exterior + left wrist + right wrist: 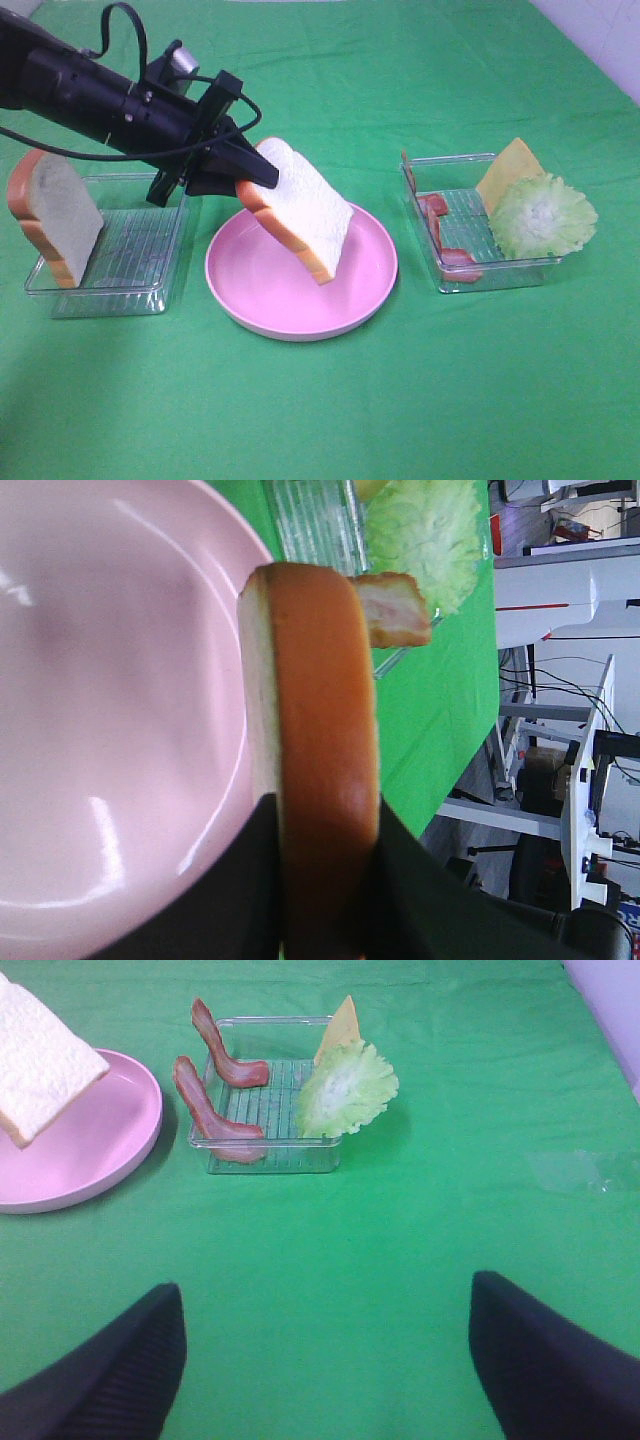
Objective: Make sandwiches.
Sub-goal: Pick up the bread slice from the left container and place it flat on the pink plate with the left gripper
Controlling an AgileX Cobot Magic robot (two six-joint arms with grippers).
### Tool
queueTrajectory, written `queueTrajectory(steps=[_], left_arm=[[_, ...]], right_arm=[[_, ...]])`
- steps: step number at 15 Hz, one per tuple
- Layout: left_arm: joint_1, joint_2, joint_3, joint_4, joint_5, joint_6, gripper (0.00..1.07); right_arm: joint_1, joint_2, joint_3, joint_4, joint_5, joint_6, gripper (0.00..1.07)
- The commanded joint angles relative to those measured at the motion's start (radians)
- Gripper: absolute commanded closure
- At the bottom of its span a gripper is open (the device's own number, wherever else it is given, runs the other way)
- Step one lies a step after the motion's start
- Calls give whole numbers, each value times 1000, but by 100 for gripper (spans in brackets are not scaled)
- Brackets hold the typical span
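We are only beginning the sandwich. Our left gripper (252, 172) is clenching one bread slice (305, 215) by its crust and is holding it tilted over the pink plate (300, 320) near the middle of the green tabletop (320, 420). The slice's lower corner is coming close to the plate, but we cannot tell whether it is touching. Nothing is lying on the plate, so we are judging that even the first layer is not yet laid down. A second bread slice (55, 215) is standing upright in the left tray (130, 290), toward the left edge of the tabletop. The fillings are all waiting in the right tray (455, 282), toward the right edge: two bacon strips (205, 1110) are leaning on its walls, the cheese slice (510, 170) is standing at its far corner, and the lettuce (545, 215) is hanging over its outer wall. Our right gripper (325, 1360) is hovering with its fingers spread wide, grasping nothing, above bare cloth and well apart from that tray. We are thinking that the left arm and the tilted slice are occupying the space over the plate, so they are standing in the way of any filling for the moment.
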Motion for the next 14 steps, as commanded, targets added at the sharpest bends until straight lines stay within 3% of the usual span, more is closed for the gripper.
queueTrajectory(steps=[1, 4, 8, 13, 14], left_arm=[[-5, 53, 2, -42, -2, 6, 107], [-24, 95, 2, -93, -37, 31, 107], [-83, 103, 2, -100, -148, 34, 107], [-87, 103, 2, -96, -150, 31, 106], [-87, 103, 2, -96, -150, 31, 98]], right_arm=[[-5, -16, 0, 2, -9, -6, 32], [-5, -16, 0, 2, -9, -6, 32], [-5, -16, 0, 2, -9, -6, 32], [-5, -16, 0, 2, -9, -6, 32], [-5, -16, 0, 2, -9, -6, 32]])
